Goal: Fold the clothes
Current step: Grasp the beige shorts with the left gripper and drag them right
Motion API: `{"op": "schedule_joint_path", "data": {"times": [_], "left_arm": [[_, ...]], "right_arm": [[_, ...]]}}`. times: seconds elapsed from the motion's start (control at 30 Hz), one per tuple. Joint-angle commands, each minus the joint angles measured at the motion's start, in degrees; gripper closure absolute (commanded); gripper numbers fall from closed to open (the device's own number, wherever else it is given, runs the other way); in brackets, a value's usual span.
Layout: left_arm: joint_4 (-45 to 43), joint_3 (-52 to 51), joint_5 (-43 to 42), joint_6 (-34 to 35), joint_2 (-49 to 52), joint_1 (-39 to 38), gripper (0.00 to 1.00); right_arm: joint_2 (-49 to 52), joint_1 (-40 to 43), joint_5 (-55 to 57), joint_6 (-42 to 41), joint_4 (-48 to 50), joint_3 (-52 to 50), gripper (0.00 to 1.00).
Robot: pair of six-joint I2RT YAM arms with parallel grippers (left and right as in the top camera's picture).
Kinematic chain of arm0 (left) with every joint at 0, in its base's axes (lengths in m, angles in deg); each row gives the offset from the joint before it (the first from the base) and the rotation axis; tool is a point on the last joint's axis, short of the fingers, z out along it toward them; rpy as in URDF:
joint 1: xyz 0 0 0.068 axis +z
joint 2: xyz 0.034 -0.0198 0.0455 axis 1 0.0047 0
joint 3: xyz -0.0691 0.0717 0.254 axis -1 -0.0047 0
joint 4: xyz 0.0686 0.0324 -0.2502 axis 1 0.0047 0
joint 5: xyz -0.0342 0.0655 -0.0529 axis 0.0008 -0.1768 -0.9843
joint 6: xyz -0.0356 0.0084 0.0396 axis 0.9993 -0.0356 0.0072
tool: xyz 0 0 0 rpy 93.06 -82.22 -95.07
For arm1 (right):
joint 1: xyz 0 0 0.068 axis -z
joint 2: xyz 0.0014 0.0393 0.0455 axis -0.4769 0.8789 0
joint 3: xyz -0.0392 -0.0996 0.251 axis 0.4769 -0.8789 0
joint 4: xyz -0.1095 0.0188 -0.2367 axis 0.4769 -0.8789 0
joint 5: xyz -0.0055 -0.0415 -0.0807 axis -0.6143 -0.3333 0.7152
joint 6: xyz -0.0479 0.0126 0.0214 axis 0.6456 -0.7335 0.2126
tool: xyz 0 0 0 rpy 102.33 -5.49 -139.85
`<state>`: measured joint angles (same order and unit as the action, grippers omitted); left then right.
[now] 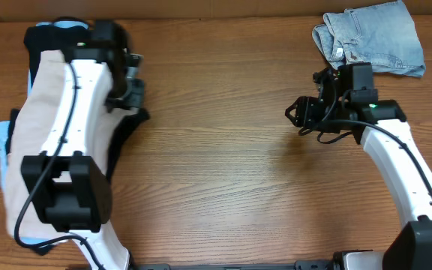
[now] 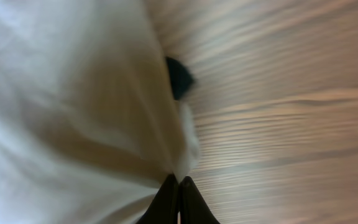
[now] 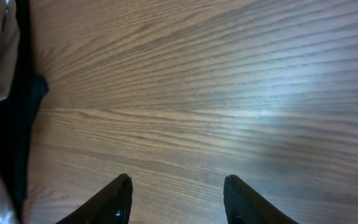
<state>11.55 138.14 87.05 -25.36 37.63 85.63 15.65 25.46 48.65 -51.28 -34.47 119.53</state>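
The pale beige khaki shorts [image 1: 32,127] lie in a heap at the table's left, over a black garment [image 1: 130,124] and a pale-blue one [image 1: 4,135]. My left gripper [image 1: 130,94] is at the heap's right side and is shut on a fold of the beige shorts [image 2: 73,106], seen close in the left wrist view with its fingertips [image 2: 178,180] pinched together. My right gripper [image 1: 297,114] is open and empty above bare wood; its fingers [image 3: 178,182] show spread in the right wrist view. Folded faded denim shorts [image 1: 373,37] lie at the back right.
The wooden table [image 1: 223,150] stretches between the two arms. The left arm's white link lies over the beige heap. The black garment's edge [image 3: 23,106] shows at the left of the right wrist view.
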Motion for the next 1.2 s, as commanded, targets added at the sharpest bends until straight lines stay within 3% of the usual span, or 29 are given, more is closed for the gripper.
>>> {"op": "schedule_joint_path", "data": {"times": [0.0, 0.37, 0.73, 1.0, 1.03, 1.07, 1.1, 1.13, 1.17], "left_arm": [[-1.97, 2.12, -8.48, 2.47, 0.09, -7.32, 0.96], [-15.67, 2.12, -10.32, 9.86, 0.09, -21.57, 0.96], [-33.68, 4.28, -29.33, 13.11, 0.09, -26.43, 0.96], [-39.3, 4.28, -27.23, 12.55, 2.23, -32.39, 0.94], [-39.28, 4.26, -26.6, 12.55, 2.47, -32.59, 0.89], [-39.23, 4.26, -25.99, 12.55, 2.82, -32.68, 0.73], [-39.08, 4.28, -25.66, 12.52, 2.89, -32.68, 0.33], [-38.75, 4.26, -25.14, 12.52, 2.97, -32.59, 0.0], [-37.83, 4.28, -24.0, 12.5, 2.95, -32.22, 0.0]], "right_arm": [[-3.39, 2.34, -0.24, -0.17, -2.73, 4.44, 0.49], [-6.47, 8.39, -0.22, -0.17, -8.66, 7.67, 0.48], [-6.58, 13.79, -0.52, -2.38, -8.59, 7.72, 0.48], [-6.58, 18.71, -0.66, -2.36, -8.7, 7.69, 0.47], [-6.58, 18.82, -0.68, -2.36, -8.7, 7.69, 0.46], [-6.58, 18.82, -0.68, -2.36, -8.72, 7.69, 0.44], [-6.58, 18.82, -0.68, -2.36, -8.87, 7.69, 0.43], [-6.58, 18.8, -0.7, -2.36, -8.96, 7.69, 0.43], [-6.58, 18.8, -0.7, -2.36, -9.25, 7.69, 0.42]]}}
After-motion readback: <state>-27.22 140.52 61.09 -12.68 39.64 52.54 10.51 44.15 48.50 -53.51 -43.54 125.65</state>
